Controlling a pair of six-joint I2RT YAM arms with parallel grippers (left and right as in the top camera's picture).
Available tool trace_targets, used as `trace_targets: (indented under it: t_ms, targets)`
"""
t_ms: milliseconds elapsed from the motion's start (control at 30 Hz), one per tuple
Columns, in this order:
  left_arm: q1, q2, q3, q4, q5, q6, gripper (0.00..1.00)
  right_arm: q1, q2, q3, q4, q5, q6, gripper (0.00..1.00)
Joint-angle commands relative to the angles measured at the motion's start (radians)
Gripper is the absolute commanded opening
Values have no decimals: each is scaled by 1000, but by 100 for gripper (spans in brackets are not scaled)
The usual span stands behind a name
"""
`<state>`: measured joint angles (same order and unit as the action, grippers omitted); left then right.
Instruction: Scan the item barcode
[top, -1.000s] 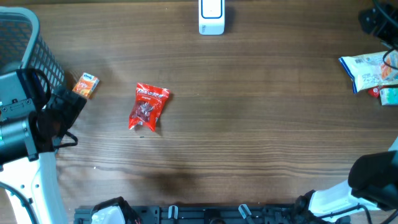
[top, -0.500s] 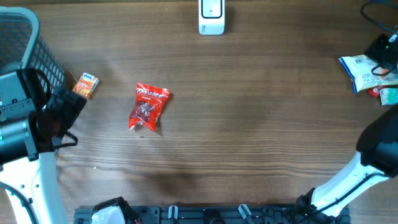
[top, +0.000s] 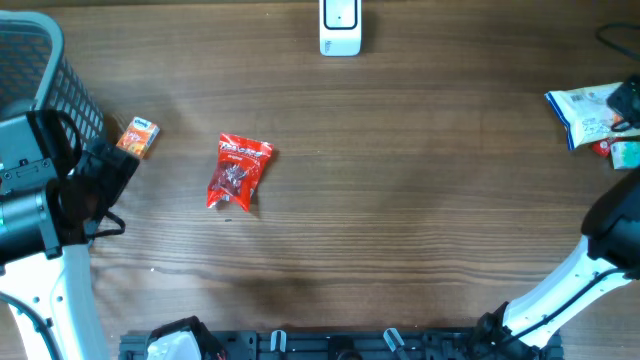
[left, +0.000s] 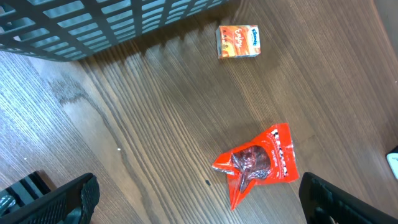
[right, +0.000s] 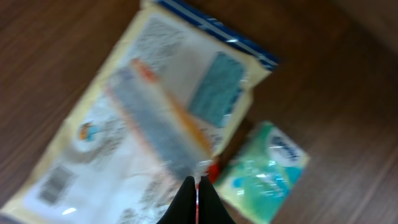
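Observation:
A red snack packet (top: 238, 172) lies flat on the wooden table, left of centre. In the left wrist view the same red packet (left: 258, 163) lies ahead of my left gripper (left: 202, 205), which is open wide and holds nothing. The white scanner (top: 340, 25) stands at the far edge, in the middle. My right gripper (right: 196, 182) is shut, its fingertips pressed together with nothing visible between them. It hovers over a white bag with a blue edge (right: 143, 124), next to a green packet (right: 264, 171). That view is blurred.
A small orange box (top: 138, 137) lies near a grey plastic basket (top: 40, 70) at the far left. The white bag (top: 590, 115) and the green packet (top: 625, 153) sit at the right edge. My right arm (top: 600, 260) rises from the near right corner.
My right gripper has shut and its arm has swung toward the packets at the right edge. The left arm and the red packet have not moved.

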<state>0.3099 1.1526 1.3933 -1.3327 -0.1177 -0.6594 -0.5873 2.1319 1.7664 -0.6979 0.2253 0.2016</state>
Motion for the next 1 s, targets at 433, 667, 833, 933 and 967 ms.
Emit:
trace_targets:
  t_ms: [433, 667, 833, 933, 967]
  targets:
    - [7, 0, 0, 0, 5, 0, 100, -23, 23, -7, 98, -550, -254, 4]
    - [7, 0, 0, 0, 5, 0, 100, -23, 31, -70, 114, -266, -252, 4]
    - [7, 0, 0, 0, 5, 0, 100, -24, 62, -84, 120, -23, -133, 4]
    - [7, 0, 0, 0, 5, 0, 100, -26, 62, -84, 108, 194, -10, 4]
    - [7, 0, 0, 0, 5, 0, 100, -27, 62, -84, 106, 235, -5, 4]
